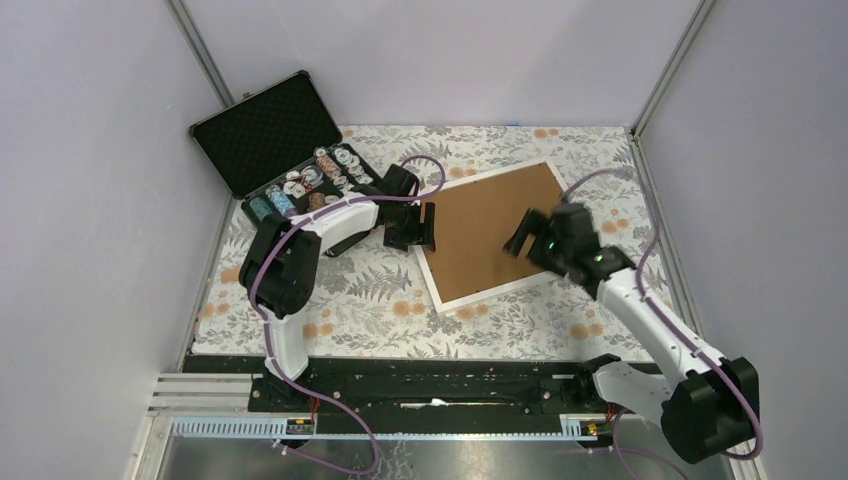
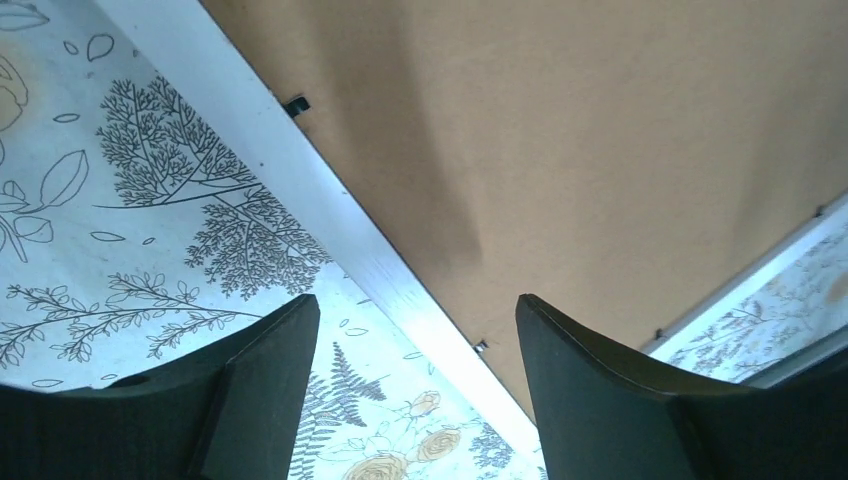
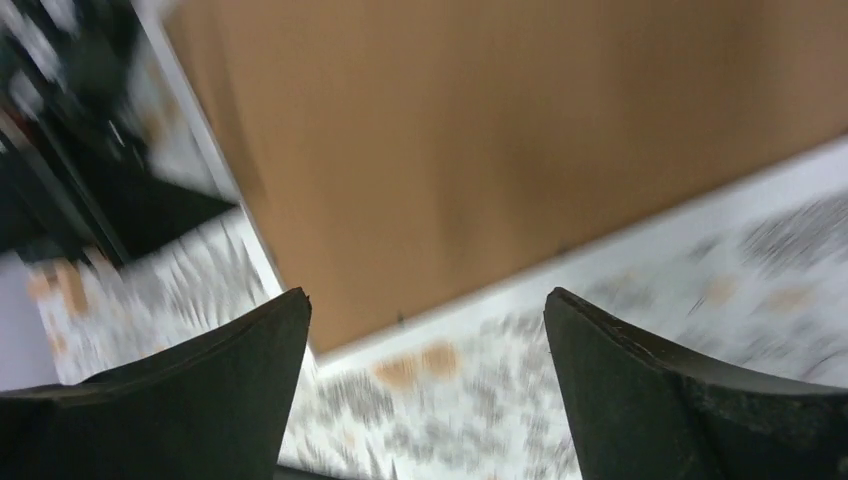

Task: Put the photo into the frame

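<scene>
The white frame (image 1: 481,292) lies face down on the floral cloth, turned at an angle, and a plain brown backing board (image 1: 490,225) fills it. The photo is hidden. My left gripper (image 1: 412,235) hangs open over the frame's left edge; in the left wrist view that gripper (image 2: 416,300) straddles the white frame rail (image 2: 330,215) beside the board (image 2: 600,150), with nothing between its fingers. My right gripper (image 1: 525,238) hovers open over the right part of the board. The blurred right wrist view shows this gripper (image 3: 428,295) empty above the board's corner (image 3: 480,150) and the frame rail (image 3: 650,235).
An open black foam-lined case (image 1: 300,160) with several rows of chips stands at the back left, close behind the left arm. Small black retaining tabs (image 2: 295,103) sit along the frame's inner edge. Floral cloth (image 1: 380,300) covers the table, and grey walls enclose it.
</scene>
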You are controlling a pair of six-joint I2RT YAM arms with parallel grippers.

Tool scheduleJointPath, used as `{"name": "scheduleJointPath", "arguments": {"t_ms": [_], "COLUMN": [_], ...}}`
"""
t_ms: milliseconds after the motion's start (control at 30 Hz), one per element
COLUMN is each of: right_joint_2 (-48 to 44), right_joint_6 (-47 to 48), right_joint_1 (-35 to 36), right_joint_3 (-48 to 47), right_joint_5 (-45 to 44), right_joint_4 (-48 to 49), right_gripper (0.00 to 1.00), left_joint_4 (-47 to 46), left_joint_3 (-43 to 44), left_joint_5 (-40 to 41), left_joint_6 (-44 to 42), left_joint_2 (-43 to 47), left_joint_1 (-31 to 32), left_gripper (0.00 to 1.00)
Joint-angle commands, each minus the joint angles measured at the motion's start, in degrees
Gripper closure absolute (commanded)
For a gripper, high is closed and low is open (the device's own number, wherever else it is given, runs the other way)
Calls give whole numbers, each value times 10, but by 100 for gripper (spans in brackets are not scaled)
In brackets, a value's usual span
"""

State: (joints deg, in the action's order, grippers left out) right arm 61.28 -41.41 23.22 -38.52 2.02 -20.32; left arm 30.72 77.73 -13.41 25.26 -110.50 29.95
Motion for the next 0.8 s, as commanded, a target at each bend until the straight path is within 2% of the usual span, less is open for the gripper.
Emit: {"name": "scheduleJointPath", "arguments": {"t_ms": [0, 133, 300, 367, 400, 433, 533, 567, 633, 767], "right_joint_2": [48, 169, 333, 410, 434, 449, 481, 484, 479, 452], "right_joint_6": [156, 189, 234, 266, 286, 297, 323, 326, 330, 329], "right_joint_1": [-135, -261, -348, -364, -369, -371, -372, -373, -373, -373], "right_joint_3": [-145, -231, -338, -391, -422, -429, -460, -461, -455, -436], "right_joint_5": [-77, -22, 56, 86, 100, 103, 97, 101, 103, 53], "right_joint_4": [-56, -37, -67, -115, -133, -143, -175, -179, -182, -184], "right_gripper": [4, 0, 0, 2, 7, 9, 27, 29, 29, 30], "left_joint_4": [-49, -61, -62, -46, -25, -10, 20, 23, 24, 26], "left_joint_3": [-3, -14, -34, -37, -30, -25, -17, -19, -30, -70], "left_joint_5": [-18, -1, 38, 58, 70, 90, 132, 150, 164, 175], "left_joint_6": [2, 9, 8, -5, -18, -33, -70, -78, -88, -105], "left_joint_2": [28, 15, 8, 1, -4, -6, 3, 8, 20, 44], "left_joint_1": [1, 1, 0, -2, -2, -3, -1, -1, -1, -3], "left_gripper": [27, 39, 54, 67, 76, 82, 95, 99, 100, 100]}}
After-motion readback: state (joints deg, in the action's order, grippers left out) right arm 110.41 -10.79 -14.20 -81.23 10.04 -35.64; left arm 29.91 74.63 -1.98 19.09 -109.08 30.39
